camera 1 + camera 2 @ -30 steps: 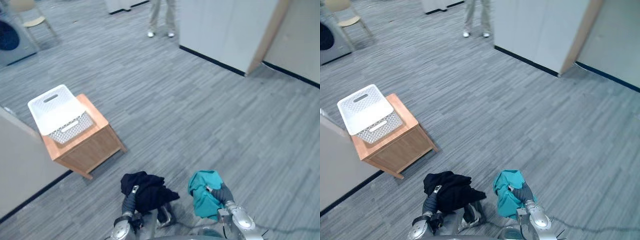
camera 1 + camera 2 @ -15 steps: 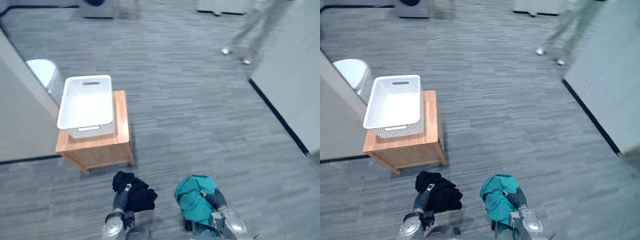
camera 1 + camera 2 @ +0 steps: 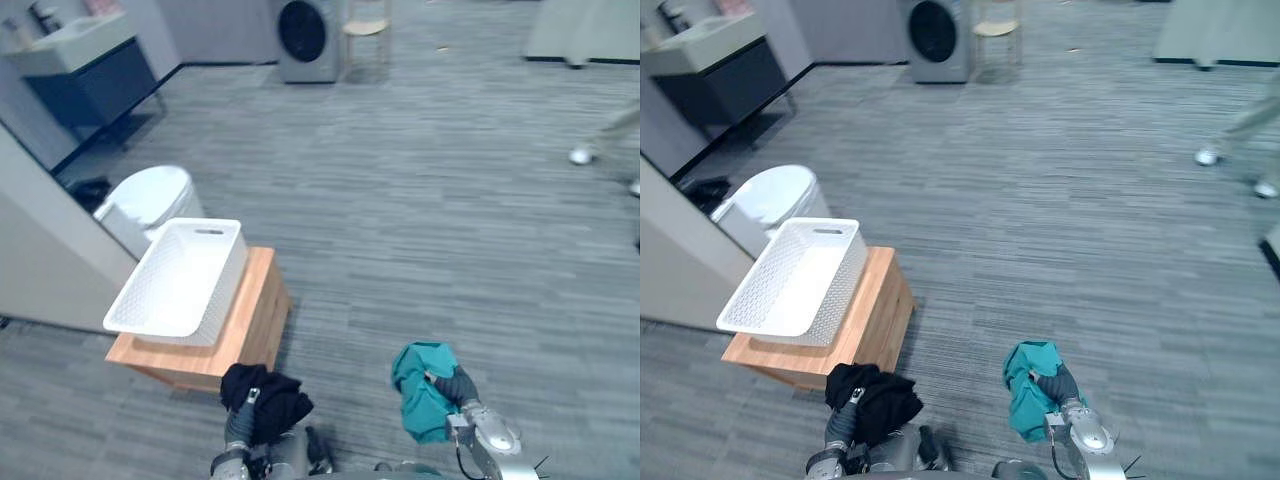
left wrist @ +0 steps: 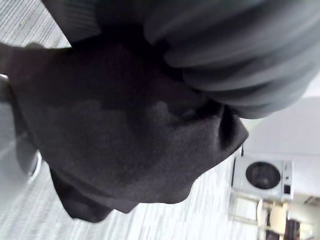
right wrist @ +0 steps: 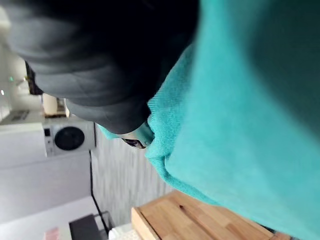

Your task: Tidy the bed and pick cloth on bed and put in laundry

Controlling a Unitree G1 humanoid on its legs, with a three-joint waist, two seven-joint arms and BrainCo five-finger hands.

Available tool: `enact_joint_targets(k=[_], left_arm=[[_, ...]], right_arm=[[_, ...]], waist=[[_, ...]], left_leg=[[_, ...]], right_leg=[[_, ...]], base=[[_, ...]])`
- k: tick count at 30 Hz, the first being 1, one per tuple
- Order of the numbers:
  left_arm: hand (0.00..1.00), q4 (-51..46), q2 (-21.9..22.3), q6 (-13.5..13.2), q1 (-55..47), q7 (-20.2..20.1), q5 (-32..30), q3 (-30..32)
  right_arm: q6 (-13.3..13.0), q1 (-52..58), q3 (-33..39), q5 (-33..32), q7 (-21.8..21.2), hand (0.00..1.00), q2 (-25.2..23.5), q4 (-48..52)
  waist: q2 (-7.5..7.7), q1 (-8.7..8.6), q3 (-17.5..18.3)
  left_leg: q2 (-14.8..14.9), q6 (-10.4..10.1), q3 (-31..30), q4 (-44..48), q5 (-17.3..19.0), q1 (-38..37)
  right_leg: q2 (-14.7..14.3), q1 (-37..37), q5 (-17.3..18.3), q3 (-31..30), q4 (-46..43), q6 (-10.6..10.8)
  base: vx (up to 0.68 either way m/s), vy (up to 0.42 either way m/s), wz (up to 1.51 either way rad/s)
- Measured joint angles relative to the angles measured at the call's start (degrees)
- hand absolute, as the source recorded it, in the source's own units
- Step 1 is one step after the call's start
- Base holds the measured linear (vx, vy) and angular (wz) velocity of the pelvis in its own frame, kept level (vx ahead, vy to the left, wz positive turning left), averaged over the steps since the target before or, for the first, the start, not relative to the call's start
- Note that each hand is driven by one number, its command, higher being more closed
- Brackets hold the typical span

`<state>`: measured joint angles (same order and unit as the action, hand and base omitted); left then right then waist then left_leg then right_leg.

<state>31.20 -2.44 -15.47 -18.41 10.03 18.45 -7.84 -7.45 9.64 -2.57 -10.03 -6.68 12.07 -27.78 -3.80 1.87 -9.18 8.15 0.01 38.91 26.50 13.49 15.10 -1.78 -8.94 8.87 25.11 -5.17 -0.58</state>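
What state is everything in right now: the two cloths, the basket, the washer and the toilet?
Black cloth: bunched, off the floor, carried at the left hand.
Teal cloth: bunched, off the floor, carried at the right hand.
Basket: empty, upright on the wooden table.
Washer: door shut.
Toilet: lid down, as far as can be seen.

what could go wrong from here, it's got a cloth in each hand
The black cloth hangs loose around the left hand, so a fold may catch the corner of the wooden table or land outside the white basket. The teal cloth at the right hand is farther from the basket and might miss it. A person's shoe shows off to the right, so a wide turn looks risky.
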Motion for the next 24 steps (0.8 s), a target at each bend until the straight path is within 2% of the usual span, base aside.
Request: enact_joint_targets(k=[1, 2, 3, 4, 5, 6, 7, 9, 10, 11, 12, 13, 14, 15, 16, 17, 18, 19, 20, 21, 22, 23, 24], left_arm=[[1.00, 0.0, 0.1, 0.0, -0.2, 0.0, 0.0, -0.1], [1.00, 0.1, 0.1, 0.3, -0.4, 0.1, 0.0, -0.6], [1.00, 0.1, 0.0, 0.3, -0.4, 0.1, 0.0, -0.7], [1.00, 1.1, 0.3, 0.2, -0.4, 0.4, -0.3, -0.6], [1.00, 1.5, -1.4, 0.2, 0.3, 0.5, -1.1, -0.5], [1.00, 2.2, -2.2, 0.1, 1.2, 0.8, -1.3, -0.8], [1.00, 3.3, -2.9, 0.1, 2.6, 1.4, -1.9, -1.5], [1.00, 3.6, -3.6, 0.2, 2.8, 1.8, -2.1, -1.8], [1.00, 3.6, -3.6, 0.2, 2.8, 1.8, -2.3, -1.8], [1.00, 3.5, -4.1, 0.2, 2.9, 1.8, -2.8, -1.8], [1.00, 3.4, -5.3, 0.2, 3.6, 1.6, -3.2, -2.4], [1.00, 3.4, -5.8, 0.2, 3.9, 1.5, -3.2, -2.8], [1.00, 3.4, -6.9, 0.3, 4.5, 1.5, -3.2, -2.9], [1.00, 3.4, -8.6, 0.6, 4.4, 1.5, -3.2, -2.7], [1.00, 3.3, -9.3, 0.7, 4.4, 1.5, -3.2, -2.7], [1.00, 2.8, -11.0, 1.2, 4.4, 1.4, -3.2, -2.7], [1.00, 3.4, -9.3, 1.9, 5.6, 1.3, -3.1, -2.6], [1.00, 2.8, -8.7, 1.9, 5.4, 1.2, -3.1, -2.7], [1.00, 1.9, -6.5, 1.6, 5.5, 0.7, -3.1, -2.9], [1.00, 1.9, -4.9, 1.8, 5.9, 0.0, -3.1, -2.9], [1.00, 1.9, -4.5, 1.9, 5.9, -0.1, -3.1, -2.9], [1.00, 1.9, -4.2, 1.9, 5.8, -0.4, -3.1, -3.3], [1.00, 1.9, -4.2, 1.8, 5.8, -1.2, -3.2, -3.3]], right_arm=[[-0.2, 0.0, -0.3, 0.0, 0.0, 1.00, 0.0, 0.0], [-0.8, -0.1, -1.0, 0.3, -0.1, 1.00, -0.3, -0.2], [-1.0, -0.1, -1.3, 0.6, -0.1, 1.00, -0.3, -0.4], [-1.3, -1.4, -2.9, 0.5, -0.6, 1.00, 0.3, -2.1], [-1.2, -3.1, -3.9, 0.4, -0.9, 1.00, -0.5, -4.9], [-1.2, -3.2, -4.3, 0.4, -0.9, 1.00, -0.7, -5.2], [-1.2, -3.4, -5.1, 0.5, -1.0, 1.00, -0.7, -5.2], [-1.4, -3.3, -7.3, 0.5, -1.0, 1.00, -1.1, -5.1], [-1.5, -3.3, -7.8, 0.4, -0.9, 1.00, -1.1, -5.1], [-1.7, -2.8, -9.1, 0.4, -0.6, 1.00, -1.4, -4.2], [-1.8, -2.1, -9.7, -0.1, 0.5, 1.00, -2.0, -2.5], [-1.9, -2.0, -9.7, -0.2, 0.7, 1.00, -2.4, -2.3], [-2.0, -2.0, -9.7, -0.6, 1.4, 1.00, -3.4, -2.3], [-2.2, -1.9, -9.7, -0.7, 2.0, 1.00, -4.6, -2.3], [-2.4, -2.0, -9.7, -0.8, 2.0, 1.00, -5.1, -2.3], [-3.2, -2.0, -9.5, -1.3, 1.9, 1.00, -5.8, -2.3], [-3.3, -3.7, -8.4, -2.0, 2.1, 1.00, -4.1, -3.6], [-3.3, -4.2, -8.0, -2.4, 2.3, 1.00, -3.5, -3.6], [-3.3, -5.9, -7.0, -2.9, 3.0, 1.00, -1.9, -2.9], [-3.2, -6.6, -6.1, -3.0, 3.1, 1.00, -1.0, -2.9], [-3.1, -6.7, -5.3, -3.0, 3.2, 1.00, -0.9, -2.9], [-2.8, -6.1, -4.1, -3.0, 3.3, 1.00, -0.9, -2.9], [-2.9, -5.7, -2.8, -3.1, 3.3, 1.00, -1.0, -2.9]], waist=[[0.31, 0.63, 0.1], [1.02, 1.55, 0.6], [1.37, 1.94, 0.9], [1.14, 2.23, 1.5], [2.97, 1.74, 1.9], [3.54, 1.32, 1.7], [4.13, 0.20, 1.3], [4.17, -0.49, 0.6], [4.01, -0.97, 0.5], [3.39, -1.32, 0.4], [3.57, -1.34, 0.3], [3.66, -1.25, 0.3], [4.91, -1.15, 0.7], [6.19, -0.83, 0.7], [7.09, -0.88, 0.8], [10.04, -1.18, 1.2], [6.90, -0.80, 0.7], [5.81, -0.76, 0.7], [3.11, -0.87, -1.0], [1.63, -1.19, -2.3], [1.41, -1.14, -2.7], [1.53, -1.22, -2.9], [1.74, -1.19, -3.0]], left_leg=[[-0.6, 1.3, 3.2, -1.6, 0.7, -0.2], [-2.4, 5.8, 5.8, -4.5, 1.0, -1.0], [-3.2, 7.8, 5.8, -5.4, 1.2, -1.5], [-4.3, 13.7, 4.1, -6.9, -0.6, -2.7], [-6.6, 16.4, -0.3, -7.5, -1.3, -3.9], [-7.7, 16.3, -2.4, -8.0, -1.5, -4.5], [-9.5, 15.9, -7.8, -8.8, -1.4, -6.2], [-11.0, 14.3, -17.0, -11.1, -1.6, -10.7], [-11.1, 13.7, -19.5, -11.7, -1.6, -11.7], [-11.0, 12.8, -25.2, -12.6, -1.6, -13.0], [-10.7, 11.5, -30.8, -13.0, -1.8, -13.4], [-10.7, 10.6, -32.8, -12.9, -1.9, -13.5], [-10.8, 8.4, -37.0, -12.1, -1.9, -13.4], [-11.2, 6.1, -39.9, -9.7, -0.5, -13.0], [-11.6, 5.2, -40.1, -8.4, 0.4, -12.8], [-12.7, 3.0, -38.2, -5.5, 2.8, -12.0], [-9.0, 1.3, -35.9, -2.2, 5.0, -11.5], [-7.4, -0.2, -34.2, -1.3, 5.5, -10.9], [-4.1, -2.7, -29.8, 1.5, 6.1, -10.2], [-1.6, -4.5, -25.8, 5.4, 5.2, -9.6], [-0.5, -5.4, -23.9, 7.4, 5.1, -9.4], [1.3, -5.1, -20.7, 8.1, 5.5, -10.1], [1.8, -4.9, -19.9, 4.7, 5.1, -10.8]], right_leg=[[-0.4, -0.7, 2.2, 1.8, -0.8, 0.1], [-0.1, -0.7, 7.0, 5.0, -5.2, 0.7], [0.3, -0.4, 8.9, 6.4, -8.0, 1.2], [2.4, 2.8, 11.6, 7.8, -22.1, 2.5], [7.6, 8.5, 9.3, 7.0, -39.8, 1.7], [9.8, 10.7, 9.2, 5.7, -45.3, 1.4], [11.9, 14.4, 10.8, 2.6, -51.5, 0.1], [11.7, 17.5, 11.9, -5.0, -46.1, 1.0], [11.2, 17.8, 11.8, -6.9, -42.7, 1.2], [9.1, 19.0, 11.4, -13.1, -34.1, 3.2], [7.1, 20.5, 9.3, -20.9, -24.5, 6.5], [6.5, 20.8, 8.0, -24.0, -20.7, 7.2], [6.2, 20.9, 4.3, -28.6, -13.4, 8.3], [6.3, 20.7, -0.6, -30.6, -8.1, 7.7], [6.4, 20.7, -3.1, -30.9, -6.8, 7.3], [8.0, 21.0, -12.0, -31.0, -6.1, 6.9], [6.6, 20.9, -10.7, -27.5, -9.1, 6.5], [6.2, 20.4, -10.5, -26.8, -8.6, 6.2], [5.4, 17.7, -10.0, -25.1, -6.0, 5.4], [5.2, 14.6, -9.8, -23.7, -4.5, 4.8], [5.3, 13.3, -9.7, -23.0, -3.9, 4.6], [5.8, 9.9, -9.3, -21.6, -2.7, 4.0], [6.1, 8.7, -9.1, -20.9, -2.4, 4.1]], base=[[0.43, -0.178, 0.82], [0.34, -0.113, 0.73], [0.45, -0.103, 0.76], [0.46, -0.071, 1.00], [0.46, -0.103, 1.17], [0.54, -0.167, 1.93], [0.54, -0.210, 2.11], [0.44, -0.172, 2.26], [0.34, -0.185, 2.14], [0.42, -0.259, 2.35], [0.42, -0.277, 2.37], [0.48, -0.383, 2.25], [0.48, -0.423, 1.99], [0.49, -0.441, 1.84], [0.43, -0.410, 1.71], [0.39, -0.387, 1.40], [0.35, -0.340, 1.21], [0.26, -0.230, 0.75], [0.19, -0.151, 0.64], [0.17, -0.128, 0.65], [0.14, -0.102, 0.64], [0.12, -0.054, 0.48], [0.11, -0.028, 0.39]])
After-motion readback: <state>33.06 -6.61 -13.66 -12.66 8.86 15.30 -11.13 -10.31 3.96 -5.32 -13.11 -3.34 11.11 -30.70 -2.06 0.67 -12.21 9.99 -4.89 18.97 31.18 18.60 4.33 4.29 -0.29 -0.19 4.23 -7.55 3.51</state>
